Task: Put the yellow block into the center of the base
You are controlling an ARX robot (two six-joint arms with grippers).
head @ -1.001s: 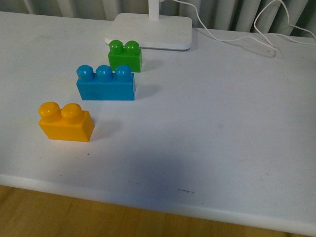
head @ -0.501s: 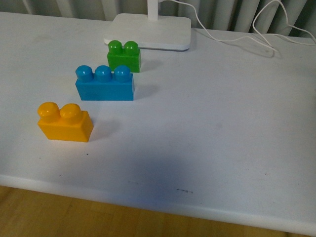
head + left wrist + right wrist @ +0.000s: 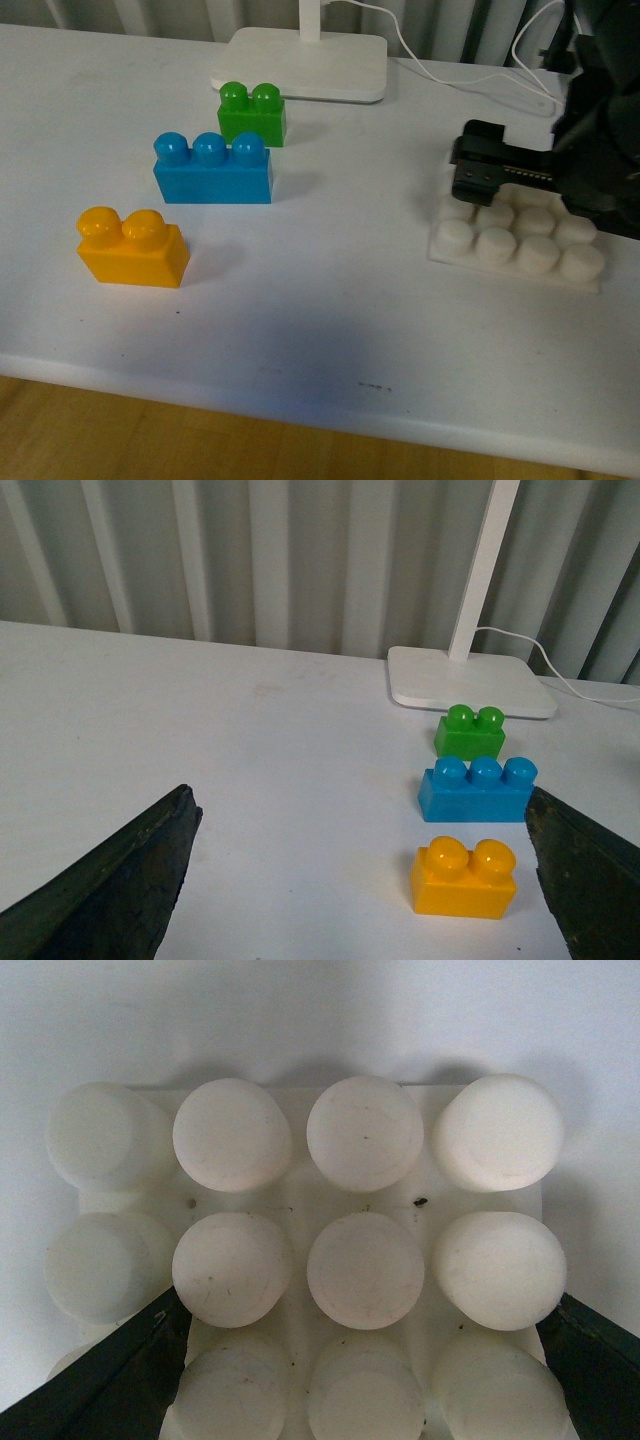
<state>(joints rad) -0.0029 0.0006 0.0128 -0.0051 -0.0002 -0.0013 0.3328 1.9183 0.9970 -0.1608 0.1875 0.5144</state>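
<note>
Brick: the yellow-orange plastic two-stud brick [image 3: 133, 250] is sitting upright at the front view's lower left, untouched and well apart from the plate
Plate: the flat white square studded plate [image 3: 520, 250] is lying right of centre, still being brought in by the right gripper
Right arm: the right gripper [image 3: 362, 1305] is pointing down over the plate, fingers spread wide either side, moving it along
Left arm: the left gripper [image 3: 360, 800] is facing the brick, gaping wide, empty

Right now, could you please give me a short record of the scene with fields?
yellow block: on the table, nearest of three bricks, nothing touching it
blue brick: just behind the yellow block
green brick: farther back, by the lamp foot
base: flat on the table, off to the right, centre studs bare
right gripper: open, over the base
left gripper: open, empty, facing the bricks
</note>
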